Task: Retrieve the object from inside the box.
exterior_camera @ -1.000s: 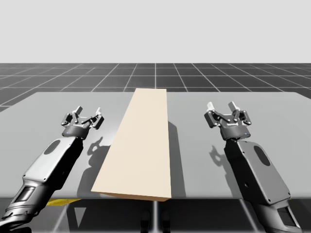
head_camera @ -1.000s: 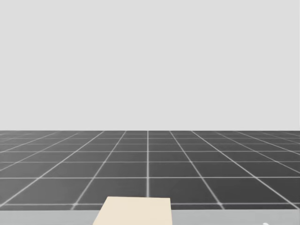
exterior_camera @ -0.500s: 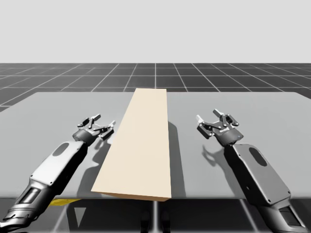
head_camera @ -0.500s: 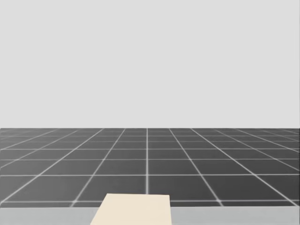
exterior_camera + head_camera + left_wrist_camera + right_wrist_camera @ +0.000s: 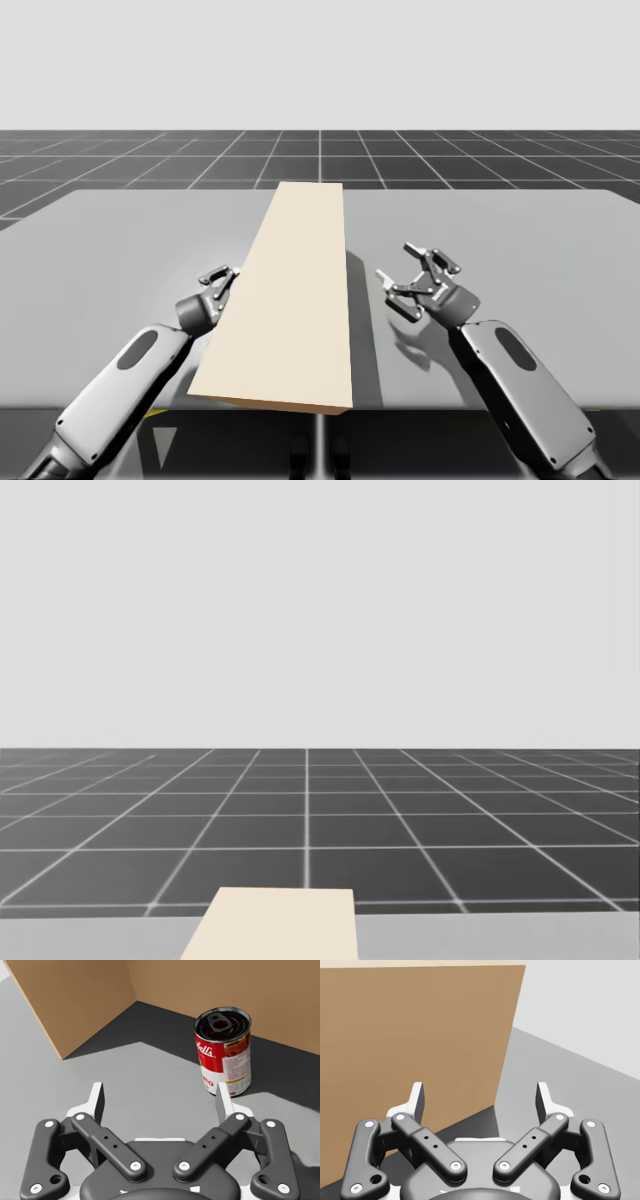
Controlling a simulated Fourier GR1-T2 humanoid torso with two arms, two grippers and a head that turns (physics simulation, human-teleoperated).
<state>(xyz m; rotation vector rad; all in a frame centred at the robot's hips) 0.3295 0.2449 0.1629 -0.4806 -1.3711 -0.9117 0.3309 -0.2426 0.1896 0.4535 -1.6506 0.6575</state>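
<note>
A long box with a beige top [image 5: 290, 300] lies along the middle of the grey table [image 5: 120, 230]. In the left wrist view its brown inner walls [image 5: 75, 1000] stand open towards my left gripper [image 5: 160, 1100]. An upright red and white can [image 5: 223, 1052] stands on the dark floor inside, just ahead of one open finger. In the high view my left gripper [image 5: 222, 282] is at the box's left side. My right gripper [image 5: 405, 280] is open a short way off the box's right side and faces its closed brown wall [image 5: 410, 1035].
Bare grey table [image 5: 570, 1080] stretches beyond the right gripper. The head view catches the box's far end [image 5: 275, 925] and a dark gridded floor [image 5: 320, 830] past the table. The table's front edge [image 5: 420, 408] runs beneath both forearms.
Both arms have drawn back towards the front and swung inward to the box's sides, the left right up to it. My head has turned slightly.
</note>
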